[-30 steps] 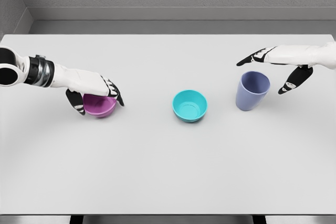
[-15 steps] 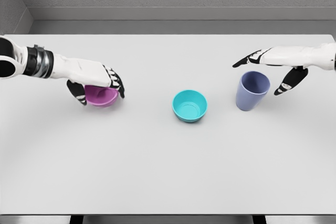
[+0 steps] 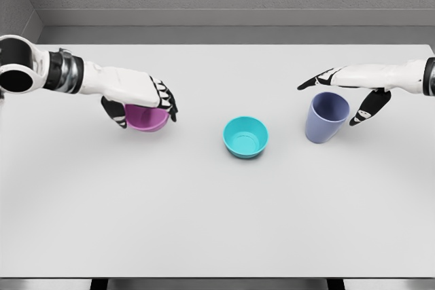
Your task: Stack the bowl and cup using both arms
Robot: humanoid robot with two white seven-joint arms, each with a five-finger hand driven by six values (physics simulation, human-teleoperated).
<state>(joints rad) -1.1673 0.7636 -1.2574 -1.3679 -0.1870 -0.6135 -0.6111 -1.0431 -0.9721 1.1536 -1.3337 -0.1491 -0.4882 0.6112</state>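
Pink bowl: moved toward teal bowl, pinched in my left hand. Right hand spread over cup; path clear.

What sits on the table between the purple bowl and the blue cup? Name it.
The teal bowl stands between the purple bowl, held by the left hand, and the blue cup, as the head view shows.

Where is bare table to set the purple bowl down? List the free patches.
Free: the whole near half of the table, and the far strip behind the teal bowl. Crowded: the right hand around the blue cup; the left hand grips the purple bowl.
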